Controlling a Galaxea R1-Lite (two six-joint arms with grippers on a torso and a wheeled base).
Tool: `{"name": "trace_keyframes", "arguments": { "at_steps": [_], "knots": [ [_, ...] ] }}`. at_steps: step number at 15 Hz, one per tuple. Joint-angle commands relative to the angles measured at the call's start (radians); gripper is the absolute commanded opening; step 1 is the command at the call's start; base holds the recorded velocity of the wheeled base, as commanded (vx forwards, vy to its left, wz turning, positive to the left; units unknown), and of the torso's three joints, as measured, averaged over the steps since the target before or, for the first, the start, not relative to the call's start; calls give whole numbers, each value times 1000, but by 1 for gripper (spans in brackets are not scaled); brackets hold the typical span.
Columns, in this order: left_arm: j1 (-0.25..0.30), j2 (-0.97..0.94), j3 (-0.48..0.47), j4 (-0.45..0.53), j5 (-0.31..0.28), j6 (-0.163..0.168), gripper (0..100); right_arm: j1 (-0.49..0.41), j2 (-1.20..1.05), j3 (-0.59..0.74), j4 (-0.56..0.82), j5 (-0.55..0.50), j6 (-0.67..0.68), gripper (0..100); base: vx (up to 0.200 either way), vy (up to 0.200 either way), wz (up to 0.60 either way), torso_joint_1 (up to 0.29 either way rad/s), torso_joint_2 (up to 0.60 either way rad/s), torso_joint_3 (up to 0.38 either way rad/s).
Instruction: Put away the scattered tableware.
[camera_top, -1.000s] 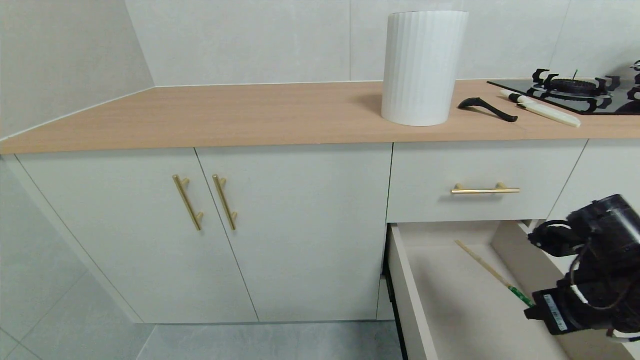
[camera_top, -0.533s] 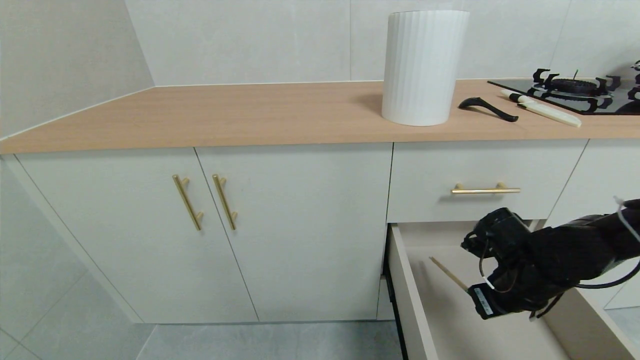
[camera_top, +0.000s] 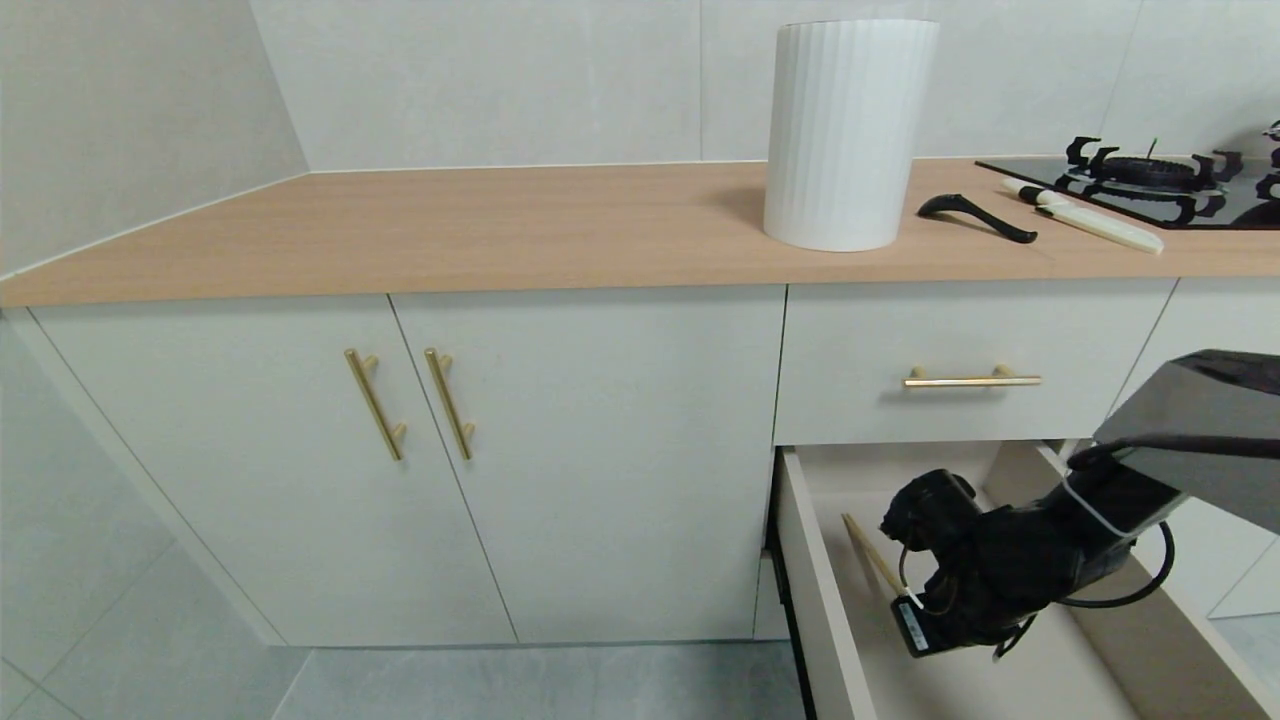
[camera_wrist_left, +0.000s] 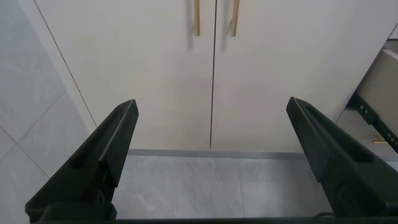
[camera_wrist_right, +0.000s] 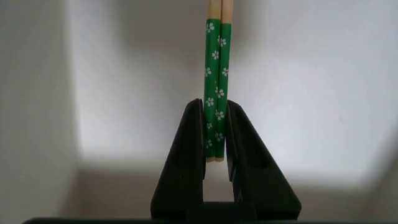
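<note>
Right wrist view: the right gripper (camera_wrist_right: 216, 155) fills the lower centre of the frame. Its two dark jaws are nearly closed, pinching a pair of chopsticks (camera_wrist_right: 216, 62) by their green, flower-printed ends. The bare wooden tips run up to the top edge of the frame over the pale floor of a drawer. Holding them by one end likely lets the sticks be laid flat without the claw crowding the drawer.

Head view: at lower right, the right gripper (camera_top: 915, 600) sits low inside the open lower drawer (camera_top: 815, 560), close to the drawer's left wall. The chopsticks (camera_top: 872, 552) slant up and to the left from it, low over the drawer floor. I cannot tell whether they touch it.

Left wrist view: the left gripper (camera_wrist_left: 211, 109) has its jaws spread wide and holds nothing. It faces the cabinet doors (camera_wrist_left: 214, 74), probably parked out of the way.

Head view, farther back: a closed upper drawer with a gold handle (camera_top: 970, 380) sits above the open one. On the wooden countertop (camera_top: 450, 230), right of centre, stands a tall white ribbed container (camera_top: 848, 135). Right of it lie a black utensil (camera_top: 975, 215) and a pale knife (camera_top: 1085, 222), seemingly tableware not yet put away. A gas hob (camera_top: 1140, 175) sits at the upper right.
</note>
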Motion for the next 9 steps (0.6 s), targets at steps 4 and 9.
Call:
{"name": "trace_keyframes", "arguments": {
  "at_steps": [4, 9],
  "knots": [
    [0, 0, 0, 0, 1, 0, 100, 2, 130, 16, -100, -76, 0, 0, 0, 0, 0, 0, 0, 0],
    [0, 0, 0, 0, 1, 0, 100, 2, 132, 16, -100, -77, 0, 0, 0, 0, 0, 0, 0, 0]
  ]
}}
